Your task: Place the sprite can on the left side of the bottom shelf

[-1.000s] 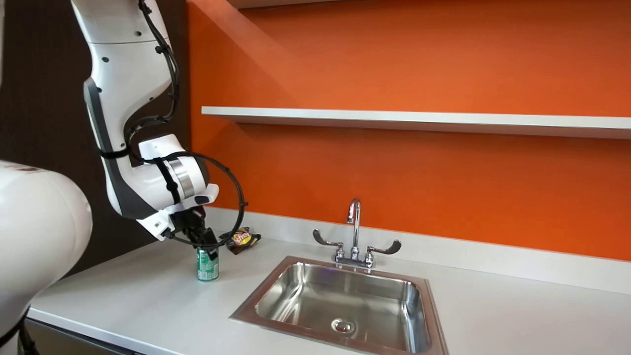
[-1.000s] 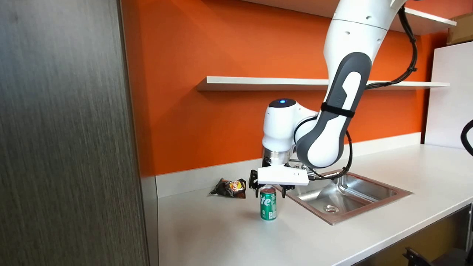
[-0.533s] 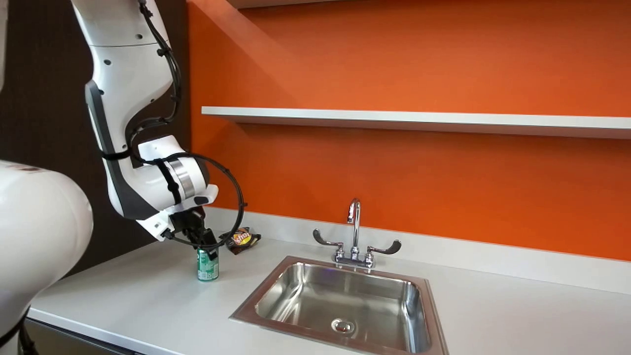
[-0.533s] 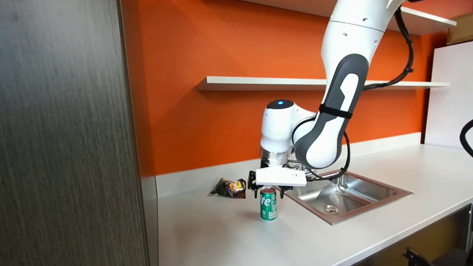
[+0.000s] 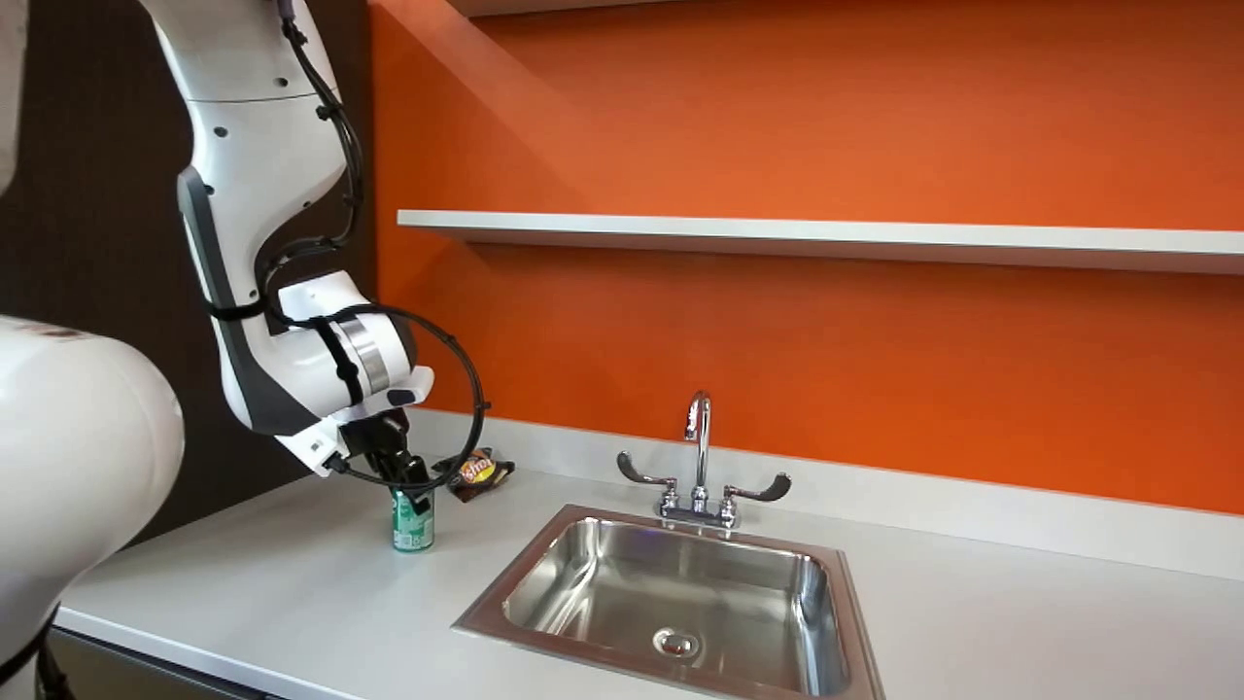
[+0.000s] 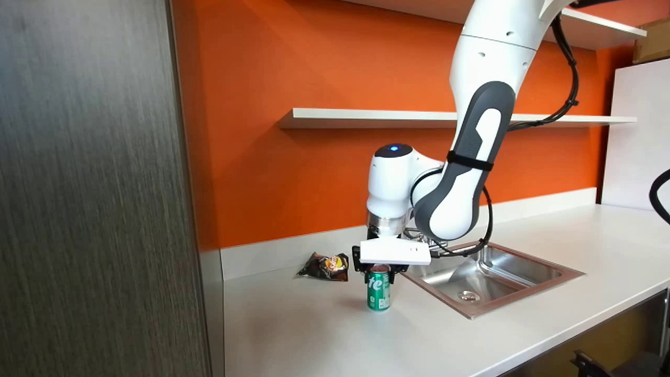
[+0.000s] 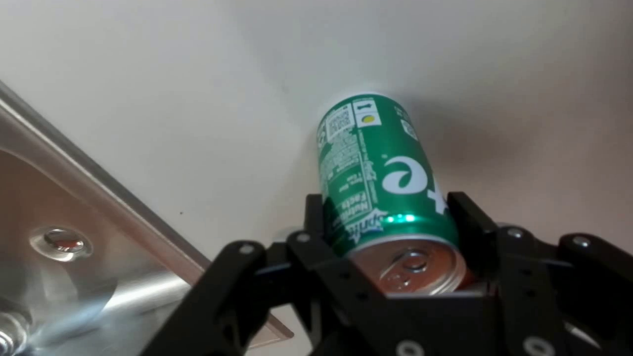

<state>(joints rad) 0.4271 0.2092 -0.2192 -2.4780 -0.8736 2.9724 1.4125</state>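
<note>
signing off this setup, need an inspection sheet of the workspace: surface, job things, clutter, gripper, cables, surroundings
Surface: white countertop, metal sink set into it, faucet behind.
Job things: sprite can upright, touching the countertop or just above, cannot tell; bottom shelf on the orange wall, the can not yet on it.
Clutter: dark snack bag near the backsplash.
Gripper: closed on the can, near its top.
Cables: black cable strapped along the arm, looping out near the gripper.
Surroundings: in an exterior view, higher shelf, dark panel, brown box above a tall white unit.
</note>
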